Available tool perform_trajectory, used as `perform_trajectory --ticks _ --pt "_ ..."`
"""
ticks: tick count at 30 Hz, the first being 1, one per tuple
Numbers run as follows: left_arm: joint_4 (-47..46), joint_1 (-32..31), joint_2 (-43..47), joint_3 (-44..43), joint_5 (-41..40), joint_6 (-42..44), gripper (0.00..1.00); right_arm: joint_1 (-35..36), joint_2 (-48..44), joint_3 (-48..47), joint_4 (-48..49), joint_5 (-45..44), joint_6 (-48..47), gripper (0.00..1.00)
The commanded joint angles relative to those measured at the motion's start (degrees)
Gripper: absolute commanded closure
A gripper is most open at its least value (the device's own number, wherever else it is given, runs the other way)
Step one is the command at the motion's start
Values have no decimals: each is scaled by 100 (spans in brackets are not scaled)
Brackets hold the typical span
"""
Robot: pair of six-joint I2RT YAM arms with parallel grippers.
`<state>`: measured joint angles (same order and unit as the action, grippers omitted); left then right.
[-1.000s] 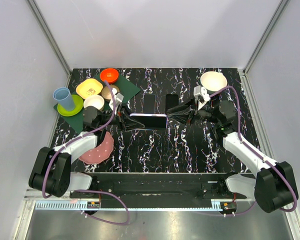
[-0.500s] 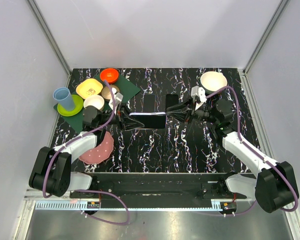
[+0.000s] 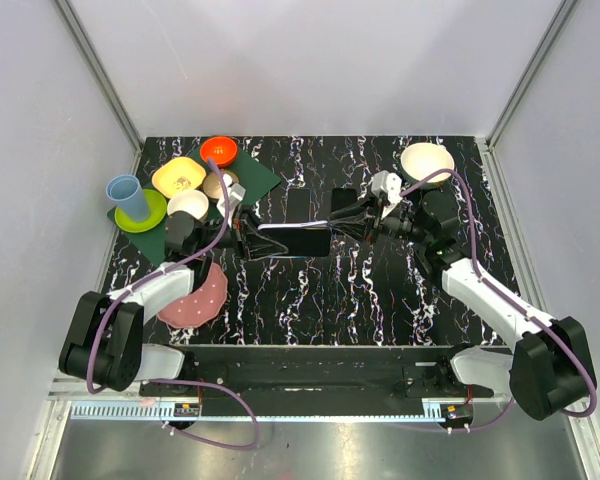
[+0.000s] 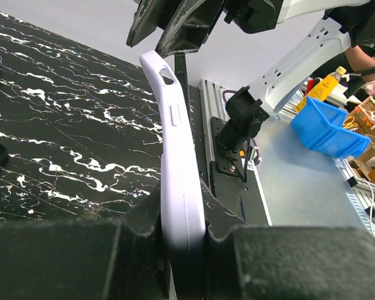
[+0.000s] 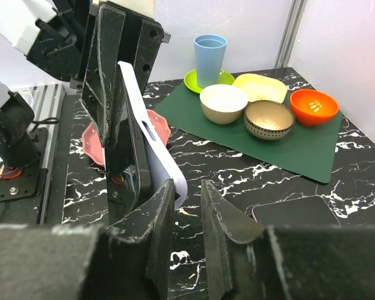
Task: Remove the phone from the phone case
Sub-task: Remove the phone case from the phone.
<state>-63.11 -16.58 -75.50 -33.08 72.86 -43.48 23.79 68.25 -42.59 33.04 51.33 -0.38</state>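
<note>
A black phone (image 5: 126, 144) sits in a lilac phone case (image 3: 295, 240), held on edge above the table's middle. My left gripper (image 3: 248, 238) is shut on the case's left end; the case (image 4: 181, 181) is pinched between its fingers in the left wrist view. My right gripper (image 3: 332, 222) is at the right end. In the right wrist view the case (image 5: 140, 112) bends away from the phone, and its corner lies at my right gripper's (image 5: 187, 206) tips. The jaws stand narrowly apart, with a gap beside the case.
A green mat (image 3: 255, 180) at the back left holds several bowls. A blue cup (image 3: 126, 193) stands on a green plate. A pink plate (image 3: 202, 298) lies near the left arm. A white bowl (image 3: 427, 160) sits at the back right. Two dark flat slabs (image 3: 302, 205) lie behind the phone.
My right gripper has narrowed slightly and moved a little at the case's right end. The left gripper keeps its hold.
</note>
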Motion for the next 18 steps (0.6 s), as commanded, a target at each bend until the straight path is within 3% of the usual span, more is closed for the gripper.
perform_trajectory --ticks 1,8,18 --pt "-1177 -179 141 -208 141 -11 100 293 268 -153 -781 -237 -515 71" --pt "-1116 -179 115 -225 62 -11 100 232 22 -250 -746 -300 -323 67" --pt "-1422 -4 124 -164 -175 -221 100 64 -101 -162 -807 1316 -41 54"
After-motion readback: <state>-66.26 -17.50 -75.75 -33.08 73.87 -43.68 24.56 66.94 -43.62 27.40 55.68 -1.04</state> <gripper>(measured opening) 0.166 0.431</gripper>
